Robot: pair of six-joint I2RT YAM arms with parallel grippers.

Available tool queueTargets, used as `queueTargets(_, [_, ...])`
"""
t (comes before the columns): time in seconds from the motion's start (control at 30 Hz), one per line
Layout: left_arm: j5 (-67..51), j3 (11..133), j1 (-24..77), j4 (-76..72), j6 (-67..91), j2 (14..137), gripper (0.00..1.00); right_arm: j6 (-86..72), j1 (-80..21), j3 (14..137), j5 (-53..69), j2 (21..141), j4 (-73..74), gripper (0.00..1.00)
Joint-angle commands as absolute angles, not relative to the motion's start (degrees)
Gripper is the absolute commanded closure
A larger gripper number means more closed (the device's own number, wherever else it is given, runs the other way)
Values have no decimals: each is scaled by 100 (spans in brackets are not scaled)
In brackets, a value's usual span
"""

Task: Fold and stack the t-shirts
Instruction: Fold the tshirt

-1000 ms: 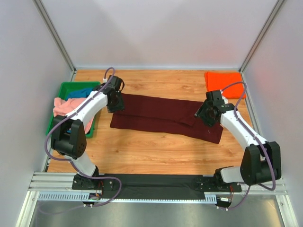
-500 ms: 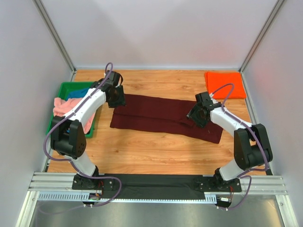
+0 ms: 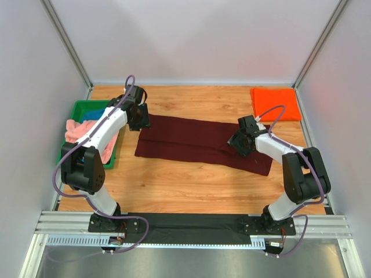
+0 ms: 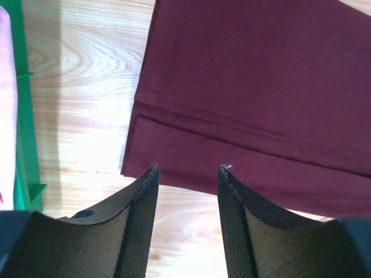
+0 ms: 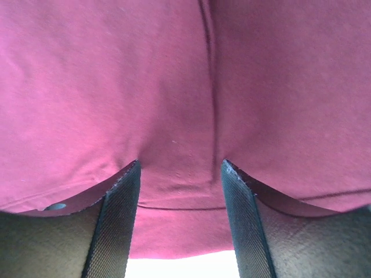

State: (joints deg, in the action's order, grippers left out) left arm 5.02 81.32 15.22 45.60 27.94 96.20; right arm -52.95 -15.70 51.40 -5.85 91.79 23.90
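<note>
Got a big maroon shirt (image 3: 200, 143) spread flat as a long strip across the middle of the top view, slanting a bit down toward the right on the wooden table (image 3: 174, 185). Seeing the left gripper (image 4: 188, 169) hanging over the shirt's left end, up and left of centre. Fingers a fair way apart, holding nothing, with just the folded cloth edge and bare wood showing below them in the wrist view. It's not touching the cloth but hovering well above. Over on the right, found the right gripper (image 5: 181, 165) down at the shirt's right end, spread about as wide. Almost nothing but maroon fabric across that whole wrist view, running right up between the tips. Looks pressed close to the cloth, not pinched shut on it. Spotted an orange shirt (image 3: 276, 104) folded in the upper right corner of the table, well apart from the maroon one. Also a green tray (image 3: 81, 106) at the left edge, with a pink shirt (image 3: 78, 132) draped over its near side and a blue shirt (image 3: 98, 113) tucked in behind.
</note>
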Motion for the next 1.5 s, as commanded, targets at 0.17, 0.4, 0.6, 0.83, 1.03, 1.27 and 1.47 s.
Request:
queueTargets(0.17, [650,8455,1459,4729,2654,9536,49,-5590,-1591,5045,-580,9158,1503,43])
queueTargets(0.4, [677,8438,1450,4737,2698,9519,50,-5537,-1600,5334,-369,9334,941,48])
queueTargets(0.6, [756,8376,1450,4711,2698,9483,50,-4931,-1600,6467,-140,9685,1550,49])
queueTargets(0.83, [686,7998,1503,4464,2559,9535,51,-4633,-1573,7161,-211,10247,2925,52])
queueTargets(1.03, [413,8560,1538,5079,1978,10246,55,-3069,-1573,7901,-176,10854,3507,62])
queueTargets(1.27, [440,8569,1486,5212,1934,10748,55,-2137,-1661,8016,237,10995,3200,58])
queueTargets(1.47, [281,8674,1362,5212,2021,11118,56,-1706,-1670,8279,422,11206,3313,58])
